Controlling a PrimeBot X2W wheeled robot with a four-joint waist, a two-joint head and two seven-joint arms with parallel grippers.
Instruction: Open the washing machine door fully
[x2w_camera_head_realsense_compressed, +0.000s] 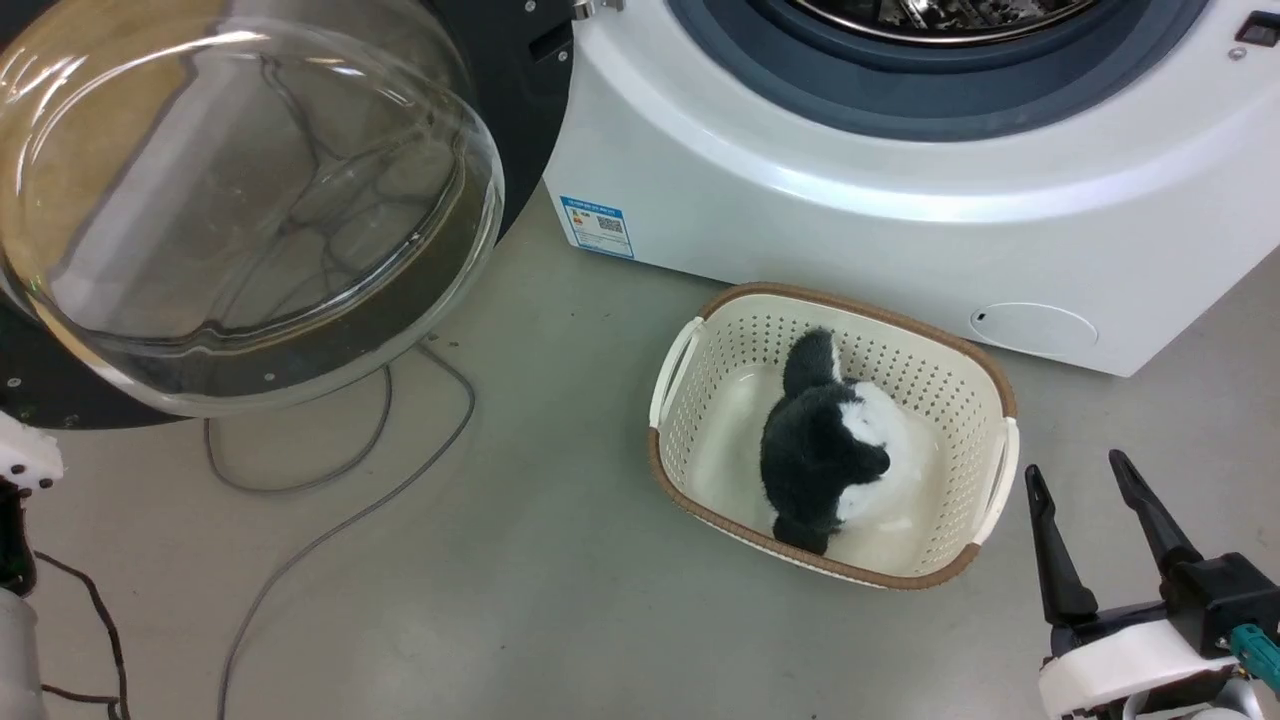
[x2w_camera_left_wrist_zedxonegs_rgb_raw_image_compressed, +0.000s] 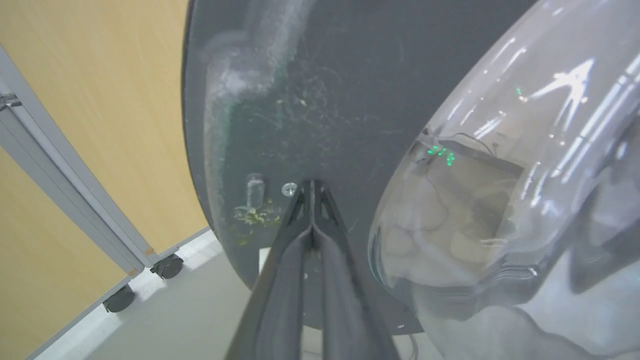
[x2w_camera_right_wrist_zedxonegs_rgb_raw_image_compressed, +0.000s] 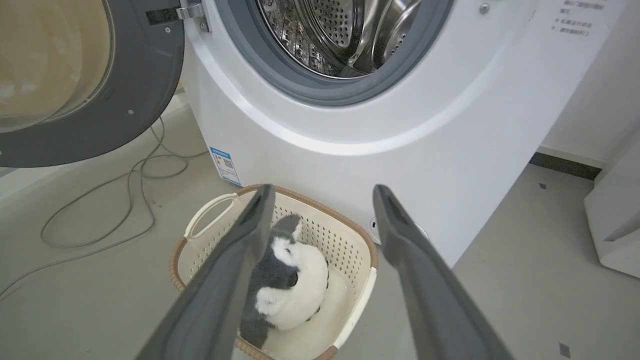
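The washing machine door (x2w_camera_head_realsense_compressed: 230, 200) hangs swung out at the upper left, its clear glass bowl bulging toward me, its black rim (x2w_camera_right_wrist_zedxonegs_rgb_raw_image_compressed: 145, 80) hinged to the white washing machine (x2w_camera_head_realsense_compressed: 850, 200). The steel drum (x2w_camera_right_wrist_zedxonegs_rgb_raw_image_compressed: 345, 30) stands exposed inside its grey gasket. My left gripper (x2w_camera_left_wrist_zedxonegs_rgb_raw_image_compressed: 311, 186) is shut, its tips against the door's black inner face (x2w_camera_left_wrist_zedxonegs_rgb_raw_image_compressed: 325, 100) just left of the glass bowl (x2w_camera_left_wrist_zedxonegs_rgb_raw_image_compressed: 525, 175). My right gripper (x2w_camera_head_realsense_compressed: 1082, 472) is open at the lower right, hanging empty above the floor beside the basket; its fingers (x2w_camera_right_wrist_zedxonegs_rgb_raw_image_compressed: 250, 240) frame the basket in the right wrist view.
A cream laundry basket (x2w_camera_head_realsense_compressed: 960, 370) with a black-and-white plush toy (x2w_camera_head_realsense_compressed: 830, 440) sits on the floor before the machine. Grey cables (x2w_camera_head_realsense_compressed: 330, 500) trail under the door. A wheeled wooden partition (x2w_camera_left_wrist_zedxonegs_rgb_raw_image_compressed: 75, 150) stands behind the door. A white appliance (x2w_camera_right_wrist_zedxonegs_rgb_raw_image_compressed: 615, 225) is at the right.
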